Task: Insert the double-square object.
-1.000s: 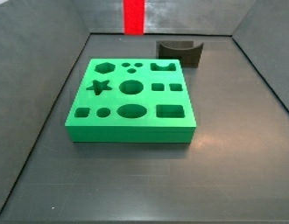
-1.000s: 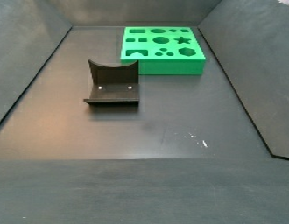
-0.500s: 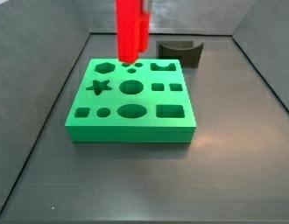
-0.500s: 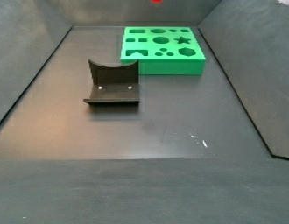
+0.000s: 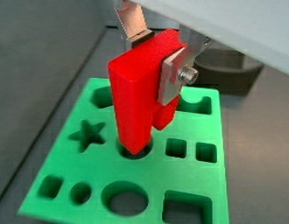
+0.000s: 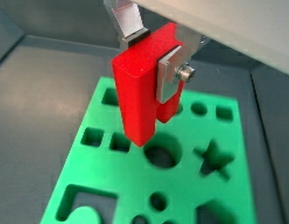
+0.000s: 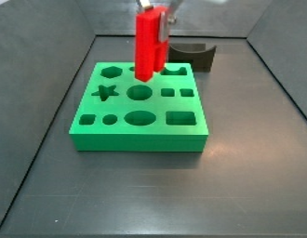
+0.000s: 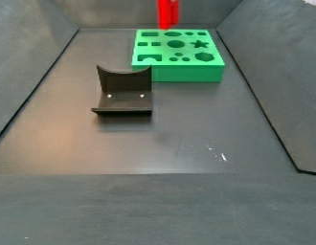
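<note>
Risk: the double-square object (image 7: pixel 149 45) hangs upright above the green block (image 7: pixel 140 135), its lower end over the middle of the top face, near the round hole (image 7: pixel 140 92). That hole is not its match, in my judgement; the pair of small square holes (image 7: pixel 178 93) lies at about 3 o'clock from the round hole in a side view. A descent from here would likely land the peg on the wrong opening or on the rim between holes, and it could jam or tip in the grip. A small twist about its long axis would also block entry.

Gripper (image 5: pixel 158 54): closed to the peg's width, silver fingers (image 5: pixel 174 75) clamped on the red peg's upper part, touching nothing else. It is above the block, clear of the dark fixture (image 8: pixel 123 92).
</note>
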{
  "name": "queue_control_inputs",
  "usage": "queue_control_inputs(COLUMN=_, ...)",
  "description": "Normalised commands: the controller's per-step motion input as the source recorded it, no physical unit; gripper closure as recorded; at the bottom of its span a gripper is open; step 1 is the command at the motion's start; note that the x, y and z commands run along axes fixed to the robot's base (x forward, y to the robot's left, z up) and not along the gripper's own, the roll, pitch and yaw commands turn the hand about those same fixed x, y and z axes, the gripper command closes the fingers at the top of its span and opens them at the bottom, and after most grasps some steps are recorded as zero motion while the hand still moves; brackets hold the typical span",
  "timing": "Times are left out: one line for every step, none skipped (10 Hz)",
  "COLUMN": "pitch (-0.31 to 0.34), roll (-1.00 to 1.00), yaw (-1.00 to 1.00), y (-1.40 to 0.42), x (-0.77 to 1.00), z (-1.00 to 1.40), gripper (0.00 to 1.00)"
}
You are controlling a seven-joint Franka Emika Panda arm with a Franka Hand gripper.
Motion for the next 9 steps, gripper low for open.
queue_control_inputs(pitch=0.000, roll=-0.02, yaw=-1.00, y=0.00, x=0.03, z=-0.31, gripper=1.00)
queue_control_inputs(pitch=0.000, roll=-0.04, yaw=-1.00, y=0.00, x=0.04, z=-0.25, gripper=1.00)
queue_control_inputs(pitch=0.000, roll=-0.07, yaw=-1.00, y=0.00, x=0.06, z=-0.18, gripper=1.00)
queue_control_inputs(pitch=0.000, roll=-0.12, yaw=-0.98, y=0.00, x=0.13, z=-0.05, gripper=1.00)
queue_control_inputs(pitch=0.000, roll=-0.17, yaw=-0.91, y=0.00, x=0.23, z=0.00, gripper=1.00)
queue_control_inputs(pitch=0.000, roll=-0.20, yaw=-0.87, y=0.00, x=0.28, z=0.00, gripper=1.00)
queue_control_inputs(pitch=0.000, roll=-0.19, yaw=-0.86, y=0.00, x=0.29, z=0.00, gripper=1.00)
queue_control_inputs(pitch=0.014, roll=-0.14, yaw=-0.87, y=0.01, x=0.27, z=-0.03, gripper=1.00)
queue_control_inputs(pitch=0.026, roll=-0.09, yaw=-0.88, y=0.05, x=0.22, z=-0.13, gripper=1.00)
